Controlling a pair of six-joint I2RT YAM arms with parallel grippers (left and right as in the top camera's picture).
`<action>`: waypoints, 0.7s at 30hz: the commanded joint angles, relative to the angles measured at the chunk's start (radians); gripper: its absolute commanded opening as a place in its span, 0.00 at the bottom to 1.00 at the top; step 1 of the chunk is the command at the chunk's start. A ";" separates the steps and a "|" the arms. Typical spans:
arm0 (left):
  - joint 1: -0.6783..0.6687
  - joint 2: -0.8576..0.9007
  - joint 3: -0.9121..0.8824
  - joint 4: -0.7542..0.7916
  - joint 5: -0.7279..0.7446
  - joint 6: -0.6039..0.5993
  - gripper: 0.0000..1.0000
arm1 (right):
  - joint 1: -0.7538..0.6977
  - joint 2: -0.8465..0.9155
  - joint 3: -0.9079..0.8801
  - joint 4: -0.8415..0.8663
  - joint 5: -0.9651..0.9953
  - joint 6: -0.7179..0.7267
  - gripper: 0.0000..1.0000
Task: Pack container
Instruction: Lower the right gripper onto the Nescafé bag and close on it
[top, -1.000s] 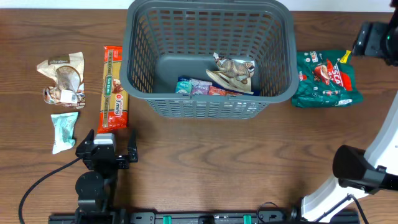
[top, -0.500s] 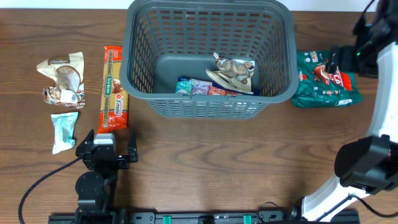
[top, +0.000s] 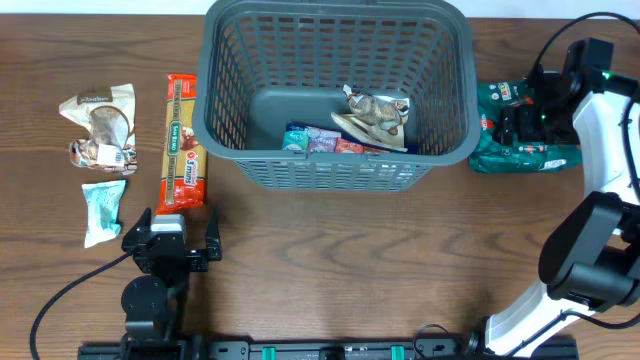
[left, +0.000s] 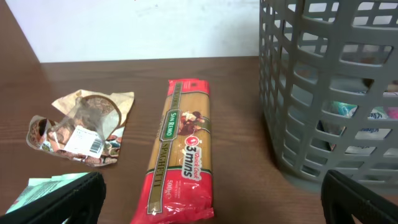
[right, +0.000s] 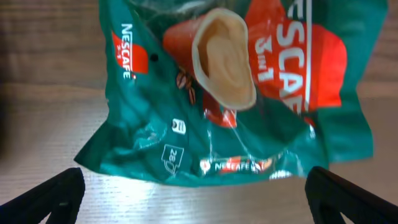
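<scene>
"Green bag (right: 236, 93) of coffee, that's what the right gripper (right: 198, 196) hangs over. Its fingers are spread wide, one to each side, with nothing in them."

"And the basket (top: 335, 12)?"

"At the far middle of the table (top: 400, 260), with a few packets (top: 340, 135) lying on its floor. The bag sits just beside its right wall, close up to the rim as far as I can tell."

"So what worries you?"

"The film, mostly. It's glossy and puffed up, all creases. If the fingers close on a loose fold and not on the body of it, I'd guess the bag swings or slides out on the lift and drops back on the wood."

"Anything else?"

"That rim. The bag is so near the wall that a low carry could catch it on the rolled edge, or shove the basket sideways. It would have to go well up before it crosses. And inside, the heap is on the right half, so a careless drop could leave the bag propped on the other packets or draped over the rim."

"The other arm?"

"The left gripper (top: 172, 232) rests at the near edge, open and holding nothing, just by the end of the spaghetti packet (top: 182, 140). It's well apart from all this, so I see no risk of the arms clashing."
</scene>
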 joint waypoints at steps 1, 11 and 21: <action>-0.004 -0.007 -0.016 -0.029 -0.008 0.003 0.99 | -0.025 -0.007 -0.014 0.019 -0.045 -0.051 0.99; -0.004 -0.007 -0.016 -0.029 -0.008 0.003 0.99 | -0.046 -0.006 0.005 0.022 -0.043 -0.030 0.99; -0.004 -0.007 -0.016 -0.029 -0.008 0.003 0.99 | -0.042 0.036 0.179 -0.082 -0.028 0.015 0.99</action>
